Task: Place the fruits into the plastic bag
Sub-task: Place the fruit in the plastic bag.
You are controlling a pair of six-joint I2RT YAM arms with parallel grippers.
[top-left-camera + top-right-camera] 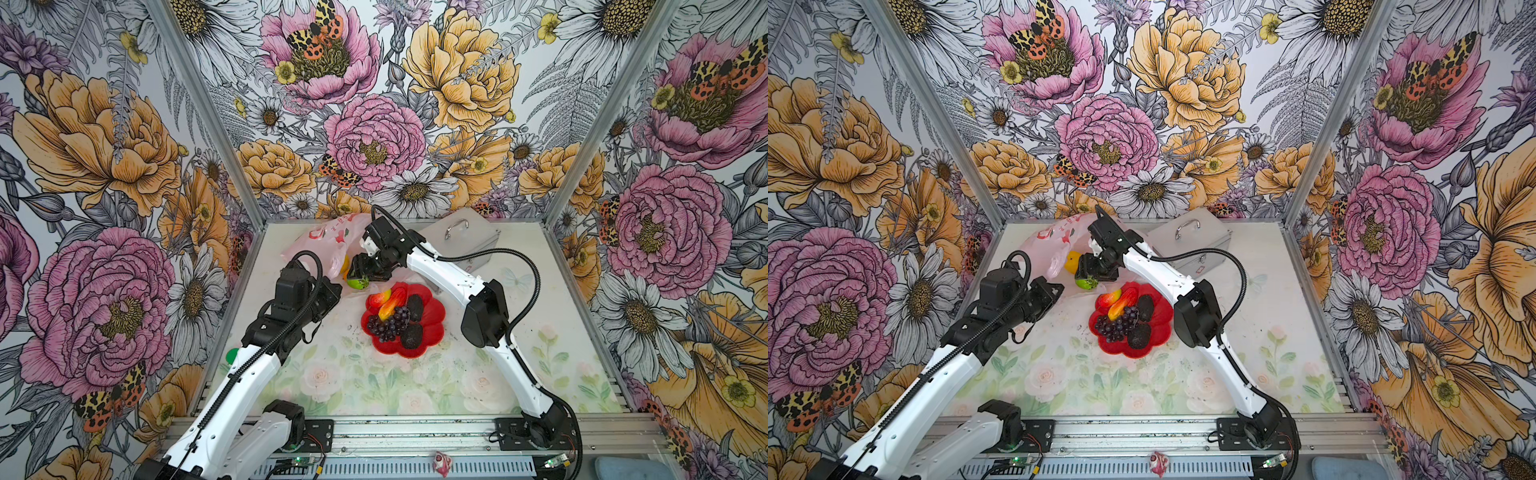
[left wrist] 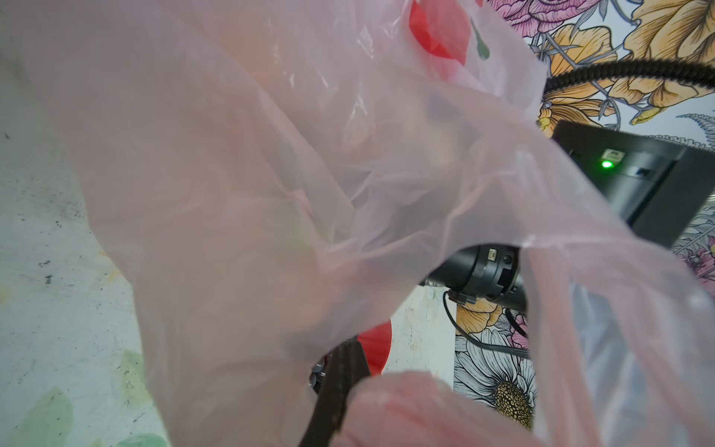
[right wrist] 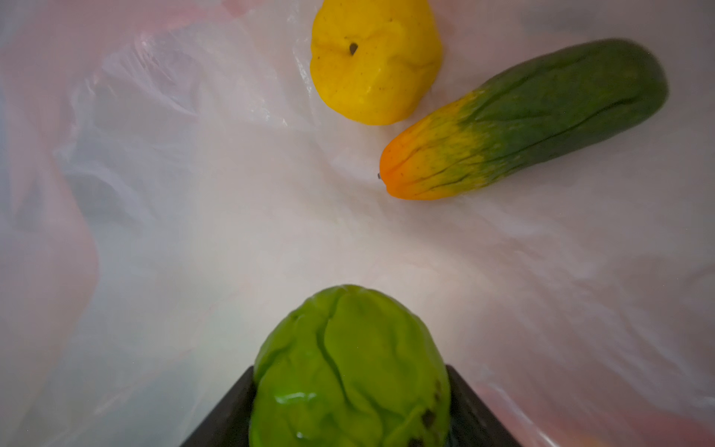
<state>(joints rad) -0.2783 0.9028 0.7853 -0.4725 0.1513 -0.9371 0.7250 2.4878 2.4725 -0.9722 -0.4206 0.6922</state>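
My right gripper (image 1: 360, 275) is shut on the green lime (image 3: 348, 348), held low over the mouth of the pale-pink plastic bag (image 1: 320, 245). In the right wrist view the yellow lemon (image 3: 373, 62) and the long green-orange fruit (image 3: 522, 120) lie on the bag's film. My left gripper (image 1: 334, 291) is shut on the bag's near edge; bag film (image 2: 271, 174) drapes over one dark finger (image 2: 342, 383). Two red-yellow mangoes (image 1: 384, 301), a purple grape bunch (image 1: 388, 325) and two dark avocados (image 1: 414, 306) lie in the red dish (image 1: 434, 328).
A silver metal case (image 1: 461, 239) with a handle stands at the back right, behind my right arm. The red dish sits mid-table just right of the bag. Floral walls close in the back and both sides.
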